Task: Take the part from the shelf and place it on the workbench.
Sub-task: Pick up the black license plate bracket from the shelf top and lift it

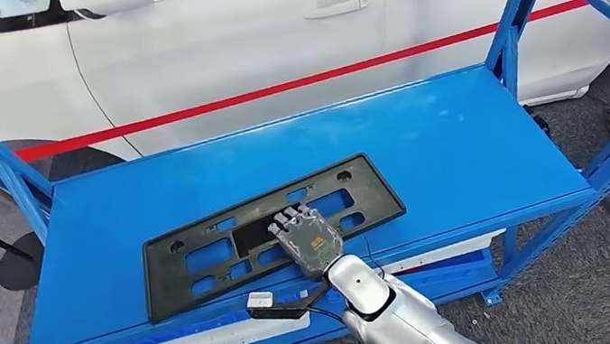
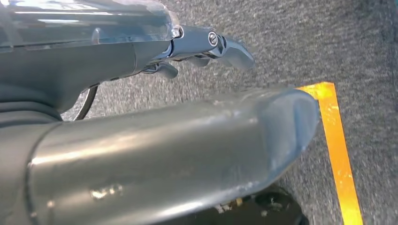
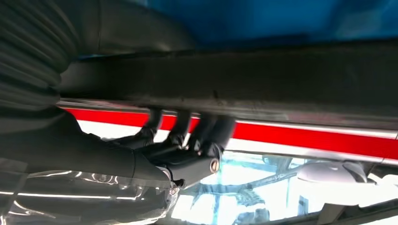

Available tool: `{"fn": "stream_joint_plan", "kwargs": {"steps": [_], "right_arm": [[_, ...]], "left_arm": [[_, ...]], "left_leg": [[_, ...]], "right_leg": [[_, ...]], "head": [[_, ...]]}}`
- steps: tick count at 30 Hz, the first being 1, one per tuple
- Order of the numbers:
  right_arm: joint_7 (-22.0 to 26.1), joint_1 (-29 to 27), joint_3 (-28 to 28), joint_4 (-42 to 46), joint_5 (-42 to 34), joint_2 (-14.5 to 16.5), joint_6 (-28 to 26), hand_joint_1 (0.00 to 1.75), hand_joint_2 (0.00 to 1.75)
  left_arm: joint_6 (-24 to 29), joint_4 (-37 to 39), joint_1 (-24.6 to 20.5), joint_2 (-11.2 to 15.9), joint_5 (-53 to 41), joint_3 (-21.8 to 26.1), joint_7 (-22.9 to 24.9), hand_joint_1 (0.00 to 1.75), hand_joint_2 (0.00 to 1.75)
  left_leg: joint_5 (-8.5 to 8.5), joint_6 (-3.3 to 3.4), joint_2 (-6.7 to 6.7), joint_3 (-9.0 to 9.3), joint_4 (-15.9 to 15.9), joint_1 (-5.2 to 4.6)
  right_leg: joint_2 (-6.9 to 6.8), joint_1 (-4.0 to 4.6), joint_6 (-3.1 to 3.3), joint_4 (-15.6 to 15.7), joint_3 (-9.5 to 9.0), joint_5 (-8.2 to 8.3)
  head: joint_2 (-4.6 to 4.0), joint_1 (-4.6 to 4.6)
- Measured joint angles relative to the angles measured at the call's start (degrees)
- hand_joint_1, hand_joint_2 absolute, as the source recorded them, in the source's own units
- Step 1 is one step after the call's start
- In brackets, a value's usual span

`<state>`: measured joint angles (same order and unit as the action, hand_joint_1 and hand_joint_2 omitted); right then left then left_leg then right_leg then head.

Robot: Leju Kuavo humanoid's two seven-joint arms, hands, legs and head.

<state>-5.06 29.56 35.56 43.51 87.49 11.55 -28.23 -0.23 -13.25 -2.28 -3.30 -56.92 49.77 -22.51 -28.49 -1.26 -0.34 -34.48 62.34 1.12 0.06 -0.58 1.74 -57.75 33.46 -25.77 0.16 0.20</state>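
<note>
Right hand [image 1: 309,237] on black plate part [image 1: 204,255], lower centre of frame.
You had the fingers [image 3: 180,126] closed over the flat, matte plastic part with rectangular cut-outs, its near edge raised off the smooth blue metal shelf [image 1: 461,139]. Your left hand [image 2: 206,44] hung over speckled grey carpet [image 2: 328,42], fingers curled, holding nothing.

**Even light up top, blur at the wrists**

Bright, even overhead light falls on the glossy blue metal shelf [image 1: 458,122] in the head view, leaving a pale sheen across its top and soft, short shadows under the flat black plastic part [image 1: 205,260]. The white car body [image 1: 264,41] behind is near overexposed. The left wrist view is sharp on the grey speckled carpet [image 2: 291,42] but soft on the near thumb (with streaked highlights). The right wrist view is dim, smeared and backlit.
</note>
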Motion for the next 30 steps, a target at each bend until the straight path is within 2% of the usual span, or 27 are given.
{"fn": "stream_joint_plan", "kwargs": {"steps": [2,3,4,5,7,8,9,10,12,14,15,17,18,19,20,21,22,24,25,28,30], "right_arm": [[0.28,0.19,0.01,-0.34,-0.51,0.18,0.03,1.75,1.75],[0.42,0.24,0.02,-0.50,-0.74,0.23,0.05,1.74,1.75],[0.54,0.28,0.02,-0.63,-0.88,0.27,0.08,1.73,1.75],[0.66,0.31,0.02,-0.74,-0.91,0.33,0.10,1.72,1.75],[0.83,0.46,0.02,-0.84,-1.05,0.56,0.27,1.69,1.75],[0.87,0.58,0.02,-0.88,-1.18,0.66,0.45,1.71,1.75],[0.91,0.73,0.02,-0.92,-1.37,0.74,0.66,1.71,1.75],[0.98,0.87,0.02,-0.98,-1.55,0.79,0.86,1.73,1.75],[1.13,1.12,0.02,-1.08,-1.88,0.86,1.14,1.75,1.75],[1.24,1.28,0.02,-1.18,-2.20,0.92,1.26,1.75,1.75],[1.31,1.32,0.02,-1.26,-2.37,0.92,1.28,1.75,1.75],[1.45,1.26,0.02,-1.53,-2.75,0.90,1.30,1.75,1.75],[1.54,1.22,0.02,-1.68,-3.06,0.90,1.34,1.75,1.75],[1.69,1.19,0.02,-1.83,-3.50,0.89,1.39,1.75,1.75],[1.89,1.19,0.02,-1.93,-4.10,0.90,1.43,1.75,1.75],[2.10,1.20,0.02,-1.98,-4.74,0.92,1.46,1.75,1.75],[2.30,1.23,0.02,-2.00,-5.28,0.96,1.44,1.75,1.75],[2.70,1.29,0.02,-1.99,-6.11,1.14,1.32,1.75,1.75],[3.15,1.25,0.02,-1.96,-6.74,1.25,1.20,1.75,1.75],[6.97,0.62,0.00,-0.45,-13.14,1.55,1.19,1.75,1.75],[11.57,-0.37,-0.06,3.28,-22.31,1.71,2.61,1.75,1.75]], "left_arm": [[-0.01,0.00,0.04,-0.03,-0.02,0.34,0.03,0.00,0.00],[-0.02,0.00,0.10,-0.02,-0.05,0.51,0.05,0.00,0.00],[-0.03,0.00,0.18,-0.02,-0.07,0.65,0.06,0.00,0.00],[-0.04,0.00,0.24,-0.02,-0.09,0.73,0.06,0.00,0.00],[-0.07,0.00,0.28,-0.01,-0.10,0.86,0.07,0.00,0.00],[-0.08,0.00,0.24,0.01,-0.12,0.91,0.06,0.00,0.00],[-0.09,0.00,0.21,0.02,-0.13,1.00,0.06,0.00,0.00],[-0.12,0.00,0.21,0.03,-0.17,1.10,0.05,0.00,0.00],[-0.21,0.00,0.24,0.03,-0.26,1.32,0.04,0.00,0.00],[-0.36,0.00,0.23,0.01,-0.39,1.46,0.02,0.00,0.00],[-0.41,0.00,0.19,-0.01,-0.49,1.54,0.00,0.00,0.00],[-0.45,0.00,0.15,-0.02,-0.66,1.72,-0.03,0.00,0.00],[-0.44,0.00,0.15,-0.02,-0.72,1.81,-0.03,0.00,0.00],[-0.44,0.00,0.15,-0.02,-0.78,1.87,-0.02,0.00,0.00],[-0.44,0.00,0.16,-0.05,-0.90,1.94,0.00,0.00,0.00],[-0.43,0.00,0.17,-0.09,-1.03,2.03,0.02,0.00,0.00],[-0.43,0.00,0.18,-0.16,-1.15,2.12,0.04,0.00,0.00],[-0.38,0.00,0.15,-0.29,-1.31,2.28,0.07,0.00,0.00],[-0.33,0.00,0.11,-0.32,-1.32,2.36,0.08,0.00,0.00],[-0.09,0.00,0.12,-0.45,-1.35,2.96,0.18,0.00,0.00],[0.18,0.00,0.26,-0.65,-1.34,3.68,0.14,0.00,0.00]], "left_leg": [[-3.56,-0.31,0.03,-3.55,7.63,0.04],[-4.47,-0.36,0.03,-5.08,10.67,0.04],[-4.38,-0.33,0.03,-5.81,11.97,0.04],[-3.15,-0.19,0.03,-5.39,10.90,0.02],[0.87,0.42,0.03,-1.89,3.29,-0.07],[2.32,0.74,0.04,-0.09,-0.54,-0.20],[3.10,1.03,0.04,1.10,-3.14,-0.36],[3.14,1.24,0.04,1.57,-4.21,-0.53],[3.29,1.71,0.04,1.69,-4.57,-0.55],[3.67,2.39,0.18,2.00,-5.24,-0.28],[3.85,2.69,0.26,2.13,-5.55,-0.11],[3.88,2.94,0.34,2.10,-5.61,-0.17],[3.84,2.94,0.34,2.09,-5.59,-0.17],[3.79,2.90,0.33,2.13,-5.56,-0.17],[3.72,2.83,0.31,2.22,-5.53,-0.16],[3.61,2.71,0.26,2.37,-5.47,-0.13],[3.46,2.51,0.22,2.53,-5.38,-0.11],[3.08,1.93,0.13,2.67,-5.09,-0.29],[2.94,1.60,0.12,2.67,-5.00,-0.36],[2.65,0.54,0.14,2.81,-4.89,-0.08],[0.67,-0.05,0.16,1.81,-2.09,0.12]], "right_leg": [[-0.07,0.19,0.29,0.00,-0.04,-0.09],[-0.08,0.32,0.35,-0.02,-0.06,-0.14],[-0.08,0.43,0.41,-0.06,-0.12,-0.20],[-0.05,0.52,0.43,-0.08,-0.25,-0.28],[0.00,0.68,0.34,-0.10,-0.64,-0.50],[0.03,0.81,0.18,-0.17,-0.75,-0.64],[0.06,0.89,-0.04,-0.22,-0.77,-0.71],[0.09,0.92,-0.30,-0.24,-0.72,-0.74],[0.15,0.89,-0.93,-0.17,-0.67,-0.74],[0.16,0.84,-1.58,-1.49,-0.18,-1.79],[0.15,0.78,-1.86,-3.67,0.82,-3.14],[0.14,0.46,-2.28,-11.01,4.44,-6.69],[0.13,0.30,-2.45,-14.37,6.22,-7.80],[0.11,0.13,-2.59,-16.16,7.27,-7.92],[0.09,-0.01,-2.67,-15.70,7.21,-6.90],[0.05,-0.14,-2.66,-12.80,5.90,-4.92],[0.01,-0.22,-2.55,-8.58,3.87,-2.79],[-0.04,-0.06,-2.18,-1.75,0.58,-0.29],[-0.02,0.08,-1.93,-0.41,-0.02,-0.12],[0.02,0.27,-0.94,0.04,-0.24,-0.08],[-0.03,0.12,-0.17,0.46,-0.53,0.15]], "head": [[0.01,-0.17],[0.01,-0.14],[0.01,-0.15],[0.00,-0.15],[-0.01,-0.15],[-0.01,-0.12],[-0.01,-0.10],[-0.01,-0.09],[0.00,-0.09],[0.01,0.01],[0.01,0.09],[0.00,0.24],[0.00,0.25],[0.01,0.25],[0.00,0.26],[0.00,0.27],[0.01,0.27],[0.00,0.24],[0.00,0.20],[0.00,0.19],[0.00,0.03]]}}
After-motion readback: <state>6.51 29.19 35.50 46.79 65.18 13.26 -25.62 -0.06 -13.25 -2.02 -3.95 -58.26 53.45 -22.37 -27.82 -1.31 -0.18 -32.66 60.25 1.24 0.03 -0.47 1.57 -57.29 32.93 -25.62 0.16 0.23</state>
